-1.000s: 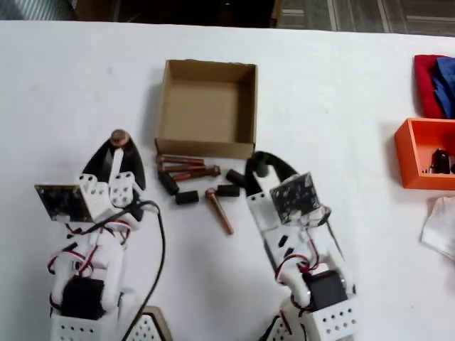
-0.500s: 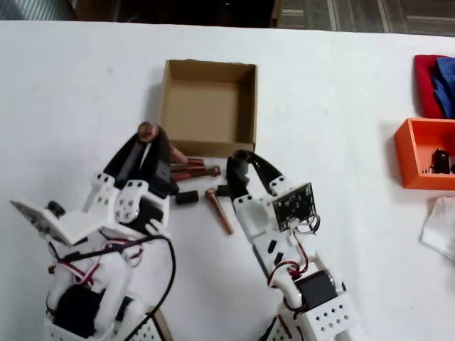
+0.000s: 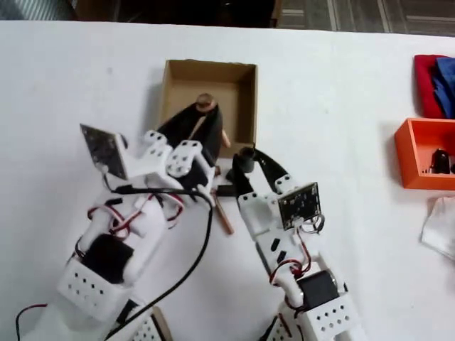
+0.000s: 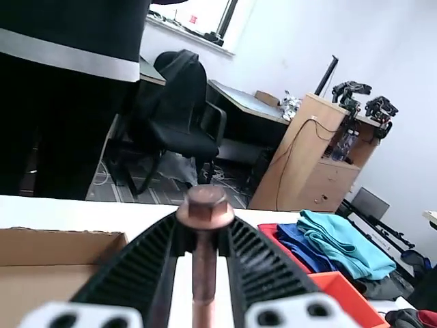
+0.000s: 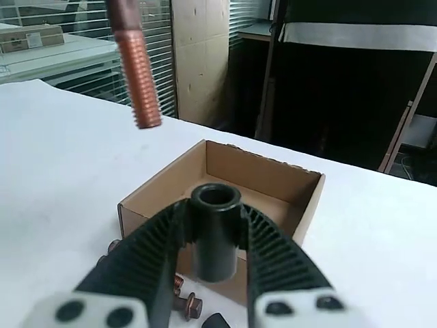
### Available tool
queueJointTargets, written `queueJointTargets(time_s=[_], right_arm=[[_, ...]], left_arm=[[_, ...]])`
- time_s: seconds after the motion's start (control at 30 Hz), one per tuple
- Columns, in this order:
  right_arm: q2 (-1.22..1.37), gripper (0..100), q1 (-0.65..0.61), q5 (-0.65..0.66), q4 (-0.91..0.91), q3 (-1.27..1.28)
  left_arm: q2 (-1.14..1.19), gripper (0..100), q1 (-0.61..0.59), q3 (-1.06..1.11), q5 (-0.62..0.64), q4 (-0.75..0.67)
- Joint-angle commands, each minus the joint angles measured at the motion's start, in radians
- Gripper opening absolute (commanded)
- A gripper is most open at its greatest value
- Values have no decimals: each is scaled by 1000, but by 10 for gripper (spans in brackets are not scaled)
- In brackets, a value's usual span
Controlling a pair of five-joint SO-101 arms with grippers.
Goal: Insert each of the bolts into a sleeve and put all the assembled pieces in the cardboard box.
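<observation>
The left gripper [image 3: 201, 119] has its jaws closed around a copper-coloured bolt [image 3: 206, 102], clamping the shank just under the hexagonal head [image 4: 205, 206]. The bolt is held upright over the front part of the open cardboard box [image 3: 210, 65]. The right gripper [image 3: 244, 162] has its jaws closed on a short black sleeve [image 5: 216, 229], held upright with its round bore facing up, just in front of the box's near wall. From the right wrist, the bolt's threaded tip [image 5: 138, 78] hangs higher than the sleeve's mouth and apart from it. On the white table [image 3: 341, 85], several loose bolts [image 3: 225, 217] and sleeves lie between the two arms.
</observation>
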Motion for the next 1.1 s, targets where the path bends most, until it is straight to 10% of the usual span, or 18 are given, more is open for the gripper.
queueJointTargets(time_s=[0.0, 1.07], right_arm=[[-25, 23, 5, -8, -27, -15], [-25, 23, 12, -8, -27, -15]], left_arm=[[21, 26, 29, -71, -3, -34], [250, 26, 109, -67, -11, 5]])
